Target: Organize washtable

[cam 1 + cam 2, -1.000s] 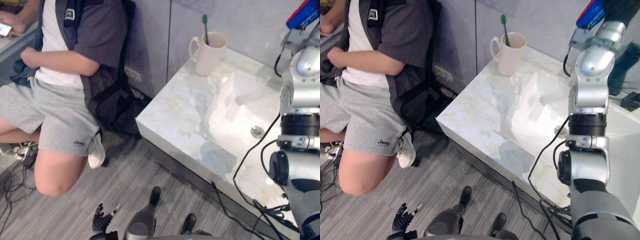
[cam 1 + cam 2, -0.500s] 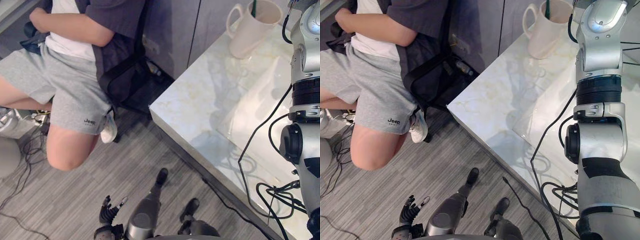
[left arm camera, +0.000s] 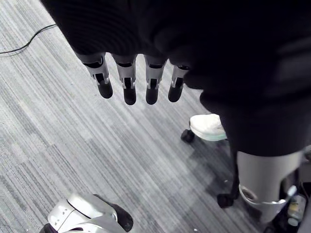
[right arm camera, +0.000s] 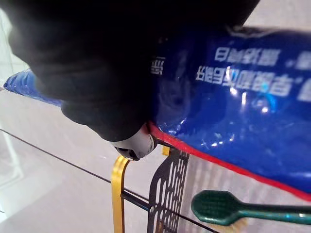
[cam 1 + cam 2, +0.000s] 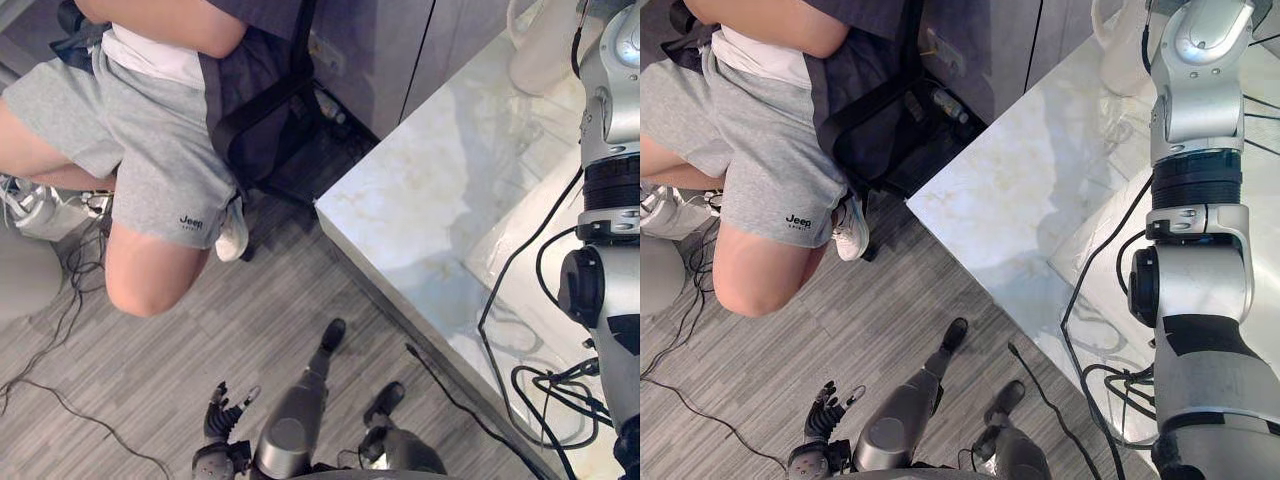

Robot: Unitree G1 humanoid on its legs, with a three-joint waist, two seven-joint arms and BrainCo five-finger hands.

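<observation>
A blue toothpaste tube [image 4: 233,92] with a red edge lies across my right hand [image 4: 133,145], whose thumb presses against it; the fingers round it are hidden. Just past the tube is the green head of a toothbrush [image 4: 216,207]. My right arm rises along the right side of the left eye view, over the marble washtable [image 5: 430,190]. A cream mug [image 5: 1125,50] stands at the table's far edge, cut off by the picture's top. My left hand [image 3: 129,85] hangs low over the grey floor, fingers straight and holding nothing, also seen at the bottom of the left eye view [image 5: 225,425].
A person [image 5: 160,150] in grey shorts sits on a black chair [image 5: 270,130] left of the washtable, close to its corner. Loose cables [image 5: 60,300] lie on the floor by their leg. A gold and black wire rack [image 4: 160,194] stands beyond the tube.
The camera has tilted downward: the table and the person slid up the picture, and the mug went to the top edge. The left hand still hangs low.
</observation>
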